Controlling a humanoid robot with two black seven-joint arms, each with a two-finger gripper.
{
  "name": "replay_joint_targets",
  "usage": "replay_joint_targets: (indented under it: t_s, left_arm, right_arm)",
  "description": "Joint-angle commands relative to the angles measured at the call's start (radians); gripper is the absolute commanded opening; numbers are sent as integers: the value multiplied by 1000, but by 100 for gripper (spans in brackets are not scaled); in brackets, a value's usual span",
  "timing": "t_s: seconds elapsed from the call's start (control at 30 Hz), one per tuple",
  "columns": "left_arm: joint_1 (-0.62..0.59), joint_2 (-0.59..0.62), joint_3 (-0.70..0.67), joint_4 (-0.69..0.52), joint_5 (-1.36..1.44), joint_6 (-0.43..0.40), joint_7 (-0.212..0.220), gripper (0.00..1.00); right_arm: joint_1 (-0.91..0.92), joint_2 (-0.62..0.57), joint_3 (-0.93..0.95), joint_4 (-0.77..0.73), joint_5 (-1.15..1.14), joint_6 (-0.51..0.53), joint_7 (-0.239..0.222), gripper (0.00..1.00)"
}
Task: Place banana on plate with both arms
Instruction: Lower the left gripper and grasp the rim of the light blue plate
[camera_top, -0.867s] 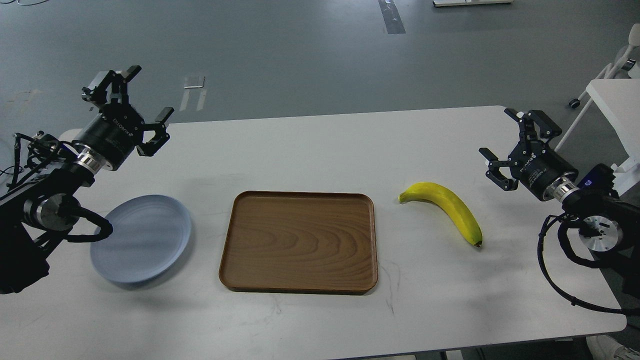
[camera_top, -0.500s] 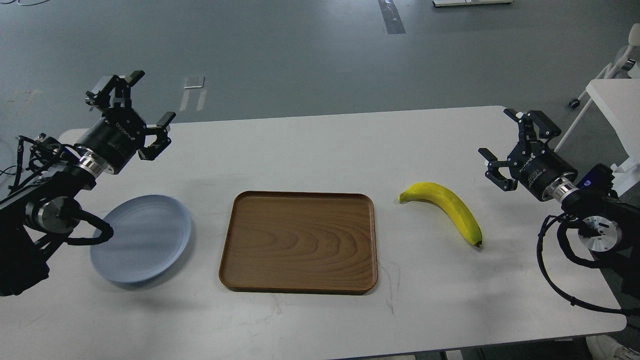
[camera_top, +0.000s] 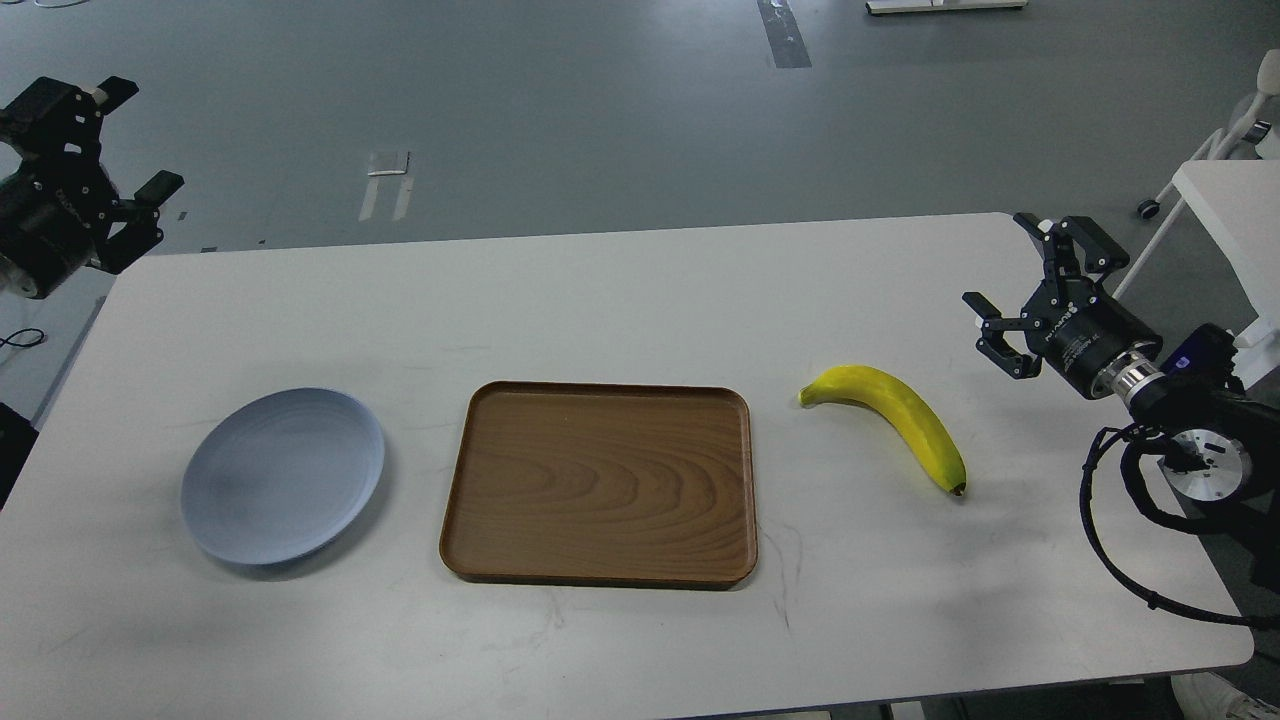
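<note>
The yellow banana (camera_top: 895, 418) lies on the white table right of the tray, stem end toward the tray. The pale blue-grey plate (camera_top: 283, 474) lies empty on the table's left side. My left gripper (camera_top: 125, 140) is open and empty, far up at the left edge of the view, beyond the table's back left corner and well away from the plate. My right gripper (camera_top: 1040, 275) is open and empty, above the table's right side, a little right of and behind the banana.
A brown wooden tray (camera_top: 600, 481) lies empty in the middle of the white table (camera_top: 640, 300), between plate and banana. A white stand (camera_top: 1225, 200) is beyond the table's right end. Grey floor lies behind.
</note>
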Motion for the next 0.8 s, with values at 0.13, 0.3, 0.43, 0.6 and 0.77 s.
replay_joint_targets:
  t_s: [0.13, 0.3, 0.43, 0.6, 0.77]
  left_arm:
    - [43, 216, 25, -460, 534, 0, 0, 100]
    - [74, 219, 54, -511, 857, 21, 0, 100]
    - [98, 216, 129, -468, 938, 134, 0, 100]
    - [128, 187, 191, -333, 936, 216, 0, 100]
    - [187, 173, 202, -271, 936, 273, 0, 100]
  right_arm:
    - [-3, -1, -9, 2, -2, 0, 0, 100]
    - [-3, -3, -7, 8, -2, 0, 0, 100]
    - [-3, -3, -3, 9, -2, 0, 0, 100]
    - [-3, -3, -1, 9, -2, 0, 0, 100]
    - [-3, -1, 2, 9, -2, 0, 0, 100]
